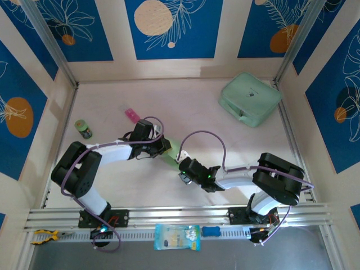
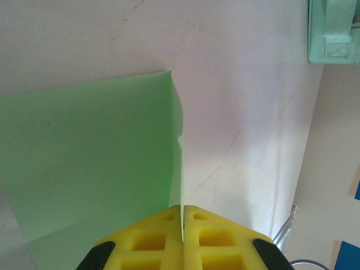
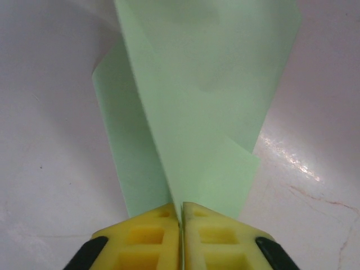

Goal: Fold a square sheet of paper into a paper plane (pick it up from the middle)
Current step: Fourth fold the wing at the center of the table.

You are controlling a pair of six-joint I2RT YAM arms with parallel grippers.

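The square sheet of paper [image 1: 174, 153] is pale green and hangs between my two grippers at the middle of the table, lifted and bent along a crease. My left gripper [image 1: 166, 145] is shut on one edge of it. In the left wrist view the yellow fingertips [image 2: 163, 236] pinch the thin edge, and the sheet [image 2: 90, 163] spreads away to the left. My right gripper [image 1: 183, 167] is shut on the opposite edge. In the right wrist view the folded sheet [image 3: 197, 107] rises out of the closed pads [image 3: 152, 239].
A thick mint-green zip case [image 1: 250, 99] lies at the back right, near the side wall. A small green jar [image 1: 84, 129] and a pink item [image 1: 132, 115] sit at the left. A snack packet [image 1: 176, 236] and yellow pliers [image 1: 44, 237] lie on the front rail.
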